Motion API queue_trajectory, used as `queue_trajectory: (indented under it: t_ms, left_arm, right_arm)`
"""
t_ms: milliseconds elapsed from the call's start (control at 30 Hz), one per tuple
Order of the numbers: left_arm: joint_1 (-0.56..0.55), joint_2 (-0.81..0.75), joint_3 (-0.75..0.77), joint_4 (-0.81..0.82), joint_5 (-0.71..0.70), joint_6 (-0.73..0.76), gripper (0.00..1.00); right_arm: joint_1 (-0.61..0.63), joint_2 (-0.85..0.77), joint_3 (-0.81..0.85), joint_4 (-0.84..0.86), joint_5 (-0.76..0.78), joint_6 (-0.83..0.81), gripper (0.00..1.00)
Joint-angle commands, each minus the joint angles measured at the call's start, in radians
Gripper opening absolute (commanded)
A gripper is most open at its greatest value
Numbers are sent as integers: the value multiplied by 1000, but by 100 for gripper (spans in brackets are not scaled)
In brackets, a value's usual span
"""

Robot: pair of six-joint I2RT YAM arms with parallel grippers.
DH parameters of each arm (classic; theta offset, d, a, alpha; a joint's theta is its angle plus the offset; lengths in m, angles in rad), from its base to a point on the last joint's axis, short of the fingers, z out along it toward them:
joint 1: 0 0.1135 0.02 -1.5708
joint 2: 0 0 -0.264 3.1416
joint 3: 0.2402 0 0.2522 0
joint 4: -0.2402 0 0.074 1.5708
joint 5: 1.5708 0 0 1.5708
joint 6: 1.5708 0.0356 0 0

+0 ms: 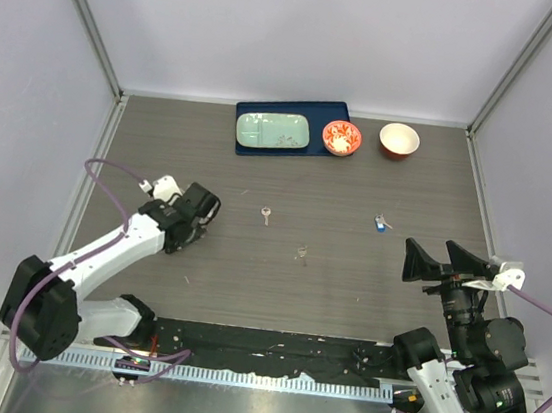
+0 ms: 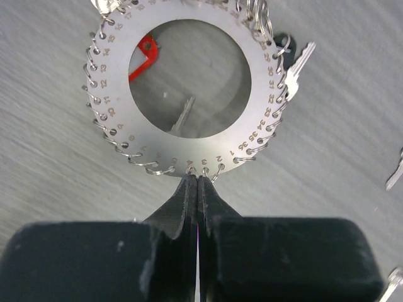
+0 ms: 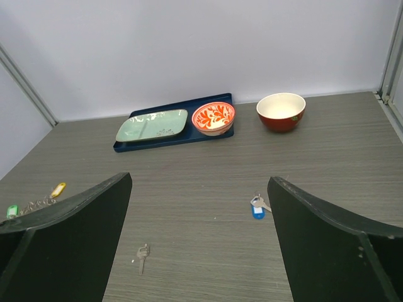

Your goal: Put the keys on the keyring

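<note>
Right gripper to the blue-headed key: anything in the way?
Nothing visible. The right gripper is open, and only bare table lies between its fingers and the blue-headed key. The plain silver keys sit off to one side, out of that path.

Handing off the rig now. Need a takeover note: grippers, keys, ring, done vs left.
Left gripper: shut on the near rim of the keyring.
Right gripper: open, empty.
Lying loose, off the ring: two plain keys and blue key, all ahead of the right gripper.
Done: at least one hung key is on the rim.
Left: pick up the loose keys and thread them on.
</note>
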Motion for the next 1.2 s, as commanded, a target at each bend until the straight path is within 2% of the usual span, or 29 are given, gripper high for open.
queue_trajectory:
  t_ms: [0, 267, 367, 467, 500, 567, 600, 633, 767, 967, 1033, 1067, 1100, 1167]
  left_arm:
    - [-89, -52, -58, -52, 51, -149, 0]
    - [-274, 3, -60, 37, 97, -244, 1]
    - [-305, 32, -34, 60, 100, -240, 6]
    - [-308, 30, -16, 71, 92, -217, 23]
    - [-308, 14, -11, 68, 81, -193, 33]
    - [-305, -11, 7, 36, 25, -165, 43]
    - [-307, -34, 30, 20, 5, -149, 54]
    - [-304, -48, 43, 6, -14, -108, 59]
    - [-256, -124, 102, -44, -63, 38, 69]
    - [-109, -272, 149, -43, 26, 304, 78]
    - [-61, -302, 152, -43, 48, 357, 82]
    - [-50, -333, 150, -37, 45, 412, 82]
    - [-44, -348, 143, -32, 35, 436, 86]
    - [-40, -396, 129, -12, 23, 487, 92]
  right_arm:
    - [6, -3, 7, 38, -33, -16, 96]
    - [6, 19, 11, 66, -130, -23, 96]
    - [6, 78, 27, 66, -194, -17, 99]
    - [8, 160, 37, 81, -337, 26, 100]
    - [6, 183, 34, 89, -369, 64, 100]
    - [5, 267, 10, 124, -479, 99, 100]
    - [5, 301, -1, 139, -513, 121, 100]
    - [6, 354, -13, 165, -589, 154, 100]
    - [8, 472, -96, 326, -641, 237, 100]
    - [66, 713, -173, 555, -664, 296, 98]
    - [159, 782, -182, 631, -623, 287, 97]
    - [194, 868, -177, 652, -571, 267, 96]
    - [280, 911, -171, 673, -546, 256, 96]
    - [359, 1009, -142, 742, -498, 227, 93]
